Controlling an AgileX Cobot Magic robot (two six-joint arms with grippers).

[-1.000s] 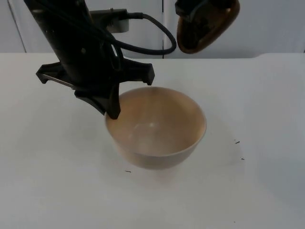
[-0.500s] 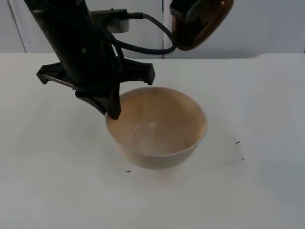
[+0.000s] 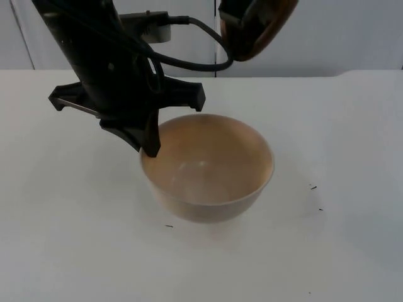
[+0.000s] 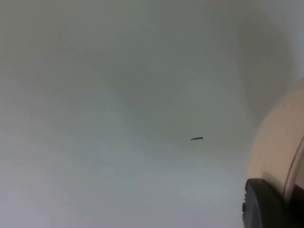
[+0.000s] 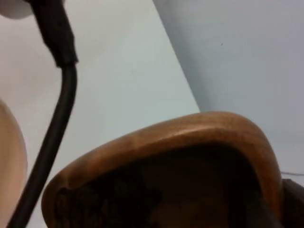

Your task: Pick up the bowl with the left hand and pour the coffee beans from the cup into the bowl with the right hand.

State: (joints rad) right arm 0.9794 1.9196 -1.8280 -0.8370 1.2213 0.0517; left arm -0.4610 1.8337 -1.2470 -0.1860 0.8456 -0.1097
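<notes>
Your left gripper (image 3: 150,148) pinches the left rim of the bowl (image 3: 208,167), held just above the table (image 3: 352,189), while the right gripper (image 3: 242,16) clamps the tilted brown cup (image 3: 261,28) high behind it, so bring the cup's lip over the bowl's middle before tipping further.

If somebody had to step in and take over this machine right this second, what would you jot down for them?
Left gripper: shut on the left rim of the pale beige bowl, which hangs low over the white table; the bowl holds no beans.
Right gripper: up at the back, holding the brown wooden cup, tilted, behind and above the bowl. Dark coffee beans sit inside the cup.
Done: bowl and cup both gripped.
Left: bring the cup over the bowl and pour.
</notes>
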